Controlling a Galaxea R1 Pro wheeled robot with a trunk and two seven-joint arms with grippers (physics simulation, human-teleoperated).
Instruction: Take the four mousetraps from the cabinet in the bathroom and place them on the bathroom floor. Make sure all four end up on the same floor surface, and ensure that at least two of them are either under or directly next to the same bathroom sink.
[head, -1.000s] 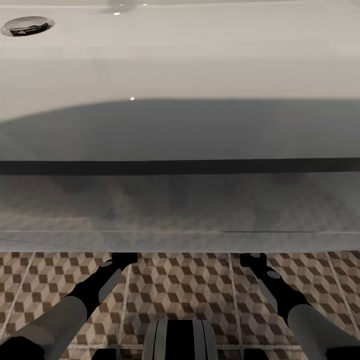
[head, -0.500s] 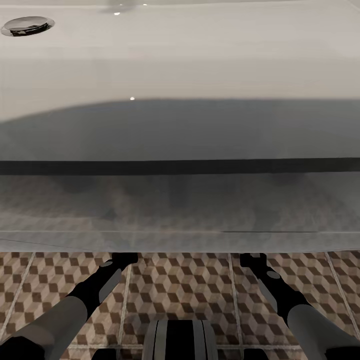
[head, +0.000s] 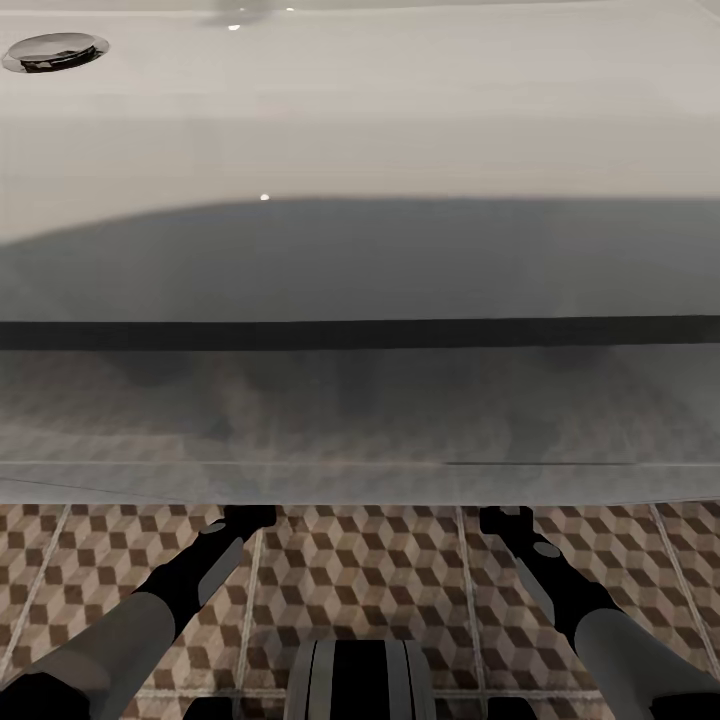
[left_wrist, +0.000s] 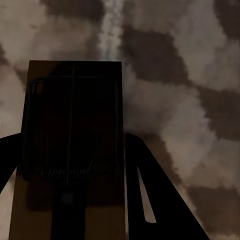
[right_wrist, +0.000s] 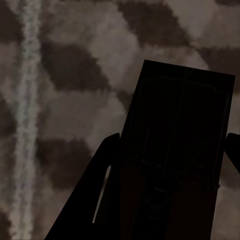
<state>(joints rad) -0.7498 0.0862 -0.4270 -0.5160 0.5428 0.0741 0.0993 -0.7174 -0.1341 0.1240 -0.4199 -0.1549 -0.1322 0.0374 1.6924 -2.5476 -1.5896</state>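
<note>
My left pincer is clamped on one mousetrap, my right pincer on another mousetrap, both low over the bathroom floor beneath the sink. Neither is released yet, I judge; two remain.

head: down over sink | wrists: close above floor

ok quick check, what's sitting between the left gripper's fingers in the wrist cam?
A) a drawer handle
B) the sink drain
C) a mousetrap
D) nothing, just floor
C: in the left wrist view a brown wooden mousetrap with wire on top sits between the dark fingers of the left gripper, with the cube-pattern floor beyond it.
</note>
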